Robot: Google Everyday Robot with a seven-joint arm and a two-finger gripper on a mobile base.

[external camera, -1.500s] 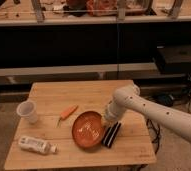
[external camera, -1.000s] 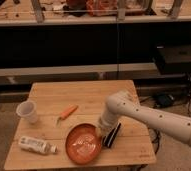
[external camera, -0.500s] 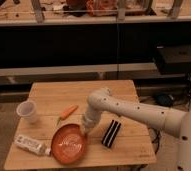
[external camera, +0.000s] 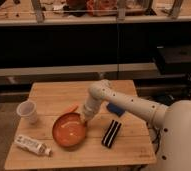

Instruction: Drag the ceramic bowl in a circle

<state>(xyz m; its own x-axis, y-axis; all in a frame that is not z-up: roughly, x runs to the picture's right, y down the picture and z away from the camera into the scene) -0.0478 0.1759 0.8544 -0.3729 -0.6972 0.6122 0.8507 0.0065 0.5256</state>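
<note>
The ceramic bowl (external camera: pixel 68 132), wide, shallow and orange-brown with pale glossy marks inside, sits on the wooden table (external camera: pixel 134 150) at the front left of centre. My gripper (external camera: pixel 83 120) is at the end of the white arm, pointing down at the bowl's far right rim and touching it. The arm reaches in from the right.
A small white cup (external camera: pixel 28 111) stands at the left edge. A white tube (external camera: pixel 33 145) lies at the front left. An orange carrot-like piece (external camera: pixel 71 108) lies just behind the bowl. A black striped object (external camera: pixel 111 133) and a blue object (external camera: pixel 115 110) lie right of the bowl.
The bowl has slid with my gripper from right of centre to the left and toward the front, then a little back toward the carrot piece. The striped object stayed put.
</note>
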